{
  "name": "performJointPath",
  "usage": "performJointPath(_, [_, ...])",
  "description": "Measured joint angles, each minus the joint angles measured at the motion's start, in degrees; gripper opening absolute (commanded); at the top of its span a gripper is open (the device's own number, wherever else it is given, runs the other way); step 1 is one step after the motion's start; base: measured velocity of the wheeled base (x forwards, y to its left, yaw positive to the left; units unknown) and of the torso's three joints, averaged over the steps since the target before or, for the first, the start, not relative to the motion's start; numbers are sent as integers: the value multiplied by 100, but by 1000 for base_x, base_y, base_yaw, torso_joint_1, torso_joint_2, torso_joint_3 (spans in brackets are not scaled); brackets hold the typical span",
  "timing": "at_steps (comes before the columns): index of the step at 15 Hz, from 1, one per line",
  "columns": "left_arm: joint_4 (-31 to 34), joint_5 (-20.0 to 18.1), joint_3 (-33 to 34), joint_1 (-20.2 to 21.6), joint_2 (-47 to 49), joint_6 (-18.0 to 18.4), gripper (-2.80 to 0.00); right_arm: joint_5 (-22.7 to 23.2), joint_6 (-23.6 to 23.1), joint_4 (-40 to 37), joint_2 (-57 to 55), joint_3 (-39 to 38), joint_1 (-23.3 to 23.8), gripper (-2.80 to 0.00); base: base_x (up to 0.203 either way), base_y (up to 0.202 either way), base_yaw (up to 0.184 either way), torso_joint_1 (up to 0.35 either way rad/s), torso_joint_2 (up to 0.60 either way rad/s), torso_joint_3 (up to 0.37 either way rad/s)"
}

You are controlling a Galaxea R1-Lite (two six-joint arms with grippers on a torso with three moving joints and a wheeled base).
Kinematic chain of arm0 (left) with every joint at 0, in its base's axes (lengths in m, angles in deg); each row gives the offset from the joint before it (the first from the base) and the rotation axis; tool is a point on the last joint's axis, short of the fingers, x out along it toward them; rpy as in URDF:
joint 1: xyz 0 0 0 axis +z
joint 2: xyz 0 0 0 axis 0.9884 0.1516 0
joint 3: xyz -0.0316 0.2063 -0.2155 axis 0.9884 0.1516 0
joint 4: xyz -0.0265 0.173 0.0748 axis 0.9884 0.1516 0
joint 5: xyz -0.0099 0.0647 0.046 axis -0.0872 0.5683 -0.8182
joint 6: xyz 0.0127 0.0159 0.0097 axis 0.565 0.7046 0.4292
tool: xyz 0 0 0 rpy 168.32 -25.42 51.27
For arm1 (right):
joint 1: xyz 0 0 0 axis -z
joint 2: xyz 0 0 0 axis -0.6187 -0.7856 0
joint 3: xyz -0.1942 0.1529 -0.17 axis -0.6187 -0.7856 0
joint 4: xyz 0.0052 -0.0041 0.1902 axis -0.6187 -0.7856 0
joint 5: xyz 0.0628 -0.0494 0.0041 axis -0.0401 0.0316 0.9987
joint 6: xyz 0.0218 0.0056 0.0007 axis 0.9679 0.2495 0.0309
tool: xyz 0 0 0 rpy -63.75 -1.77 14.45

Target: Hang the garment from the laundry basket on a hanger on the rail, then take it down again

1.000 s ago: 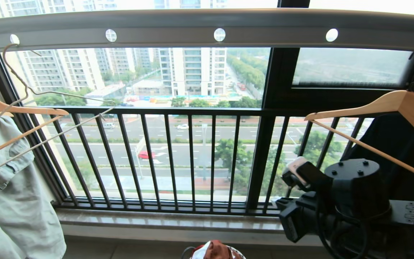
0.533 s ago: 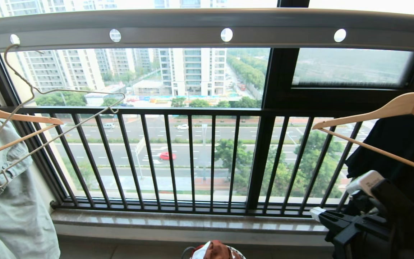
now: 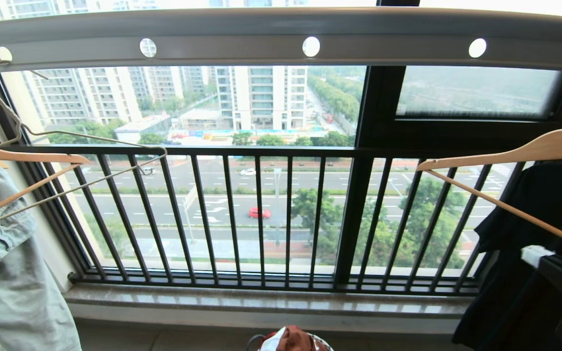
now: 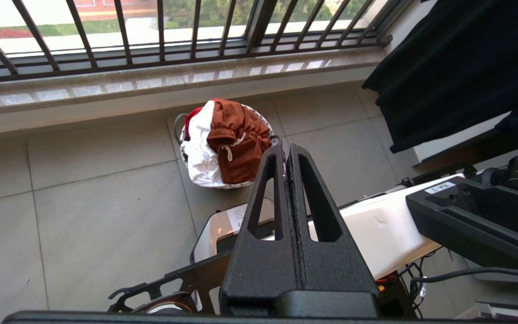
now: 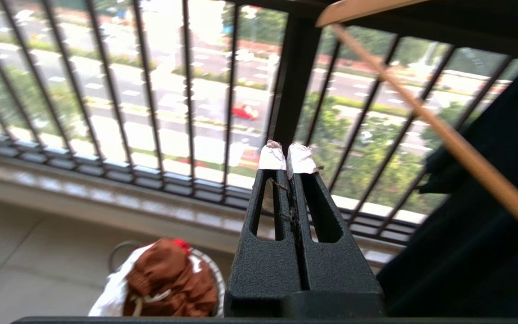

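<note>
Shorts (image 4: 236, 144) bunched in basket (image 4: 265, 126), axis unclear; left tool (image 4: 286, 150) and right tool (image 5: 288, 155) pressed together, empty.

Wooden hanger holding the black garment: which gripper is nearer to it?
Right. The right gripper is up beside the wooden hanger, near its lower bar. The left gripper is farther away, aimed down at the laundry basket on the floor.

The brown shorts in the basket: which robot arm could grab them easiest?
Probably the left. Its shut left gripper points down near the rust-brown shorts in the laundry basket, while the shut right gripper points toward the window railing.
</note>
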Motion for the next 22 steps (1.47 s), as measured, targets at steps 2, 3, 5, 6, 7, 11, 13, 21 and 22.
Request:
performJointPath(2, [-137,16,140,30,-609,-453,-280,-592,-469,6,533,151,395,-280,0,0,0,0,0,0])
performJointPath(3, [-293,68,239,92,-935,-703,-280,-790,-622,-6,825,290,624,-280,0,0,0,0,0,0])
performJointPath(5, [-547,180,427,295,-1643,-1062,-280,-1153,-832,-285,1504,613,1236,-280,0,0,0,0,0,0])
performJointPath(6, [-593,245,508,383,-1983,-1138,-280,-1158,-916,-632,1866,851,1555,-280,0,0,0,0,0,0])
performJointPath(7, [-636,314,608,462,-2303,-1179,-280,-1087,-965,-1103,2193,1199,1806,-280,0,0,0,0,0,0])
performJointPath(11, [-743,427,1383,595,-3202,-1176,-280,-987,-966,-3170,3187,2223,2237,-280,0,0,0,0,0,0])
performJointPath(13, [-1041,505,1995,607,-3518,-1029,-280,-1172,-1030,-3596,3345,2395,2461,-280,0,0,0,0,0,0])
performJointPath(21, [-3045,1795,4699,628,-4138,200,-280,833,-553,-4005,4681,784,2922,-280,0,0,0,0,0,0])
performJointPath(22, [-3251,1833,5025,636,-4264,256,-280,1025,-268,-4001,4801,519,2915,-280,0,0,0,0,0,0])
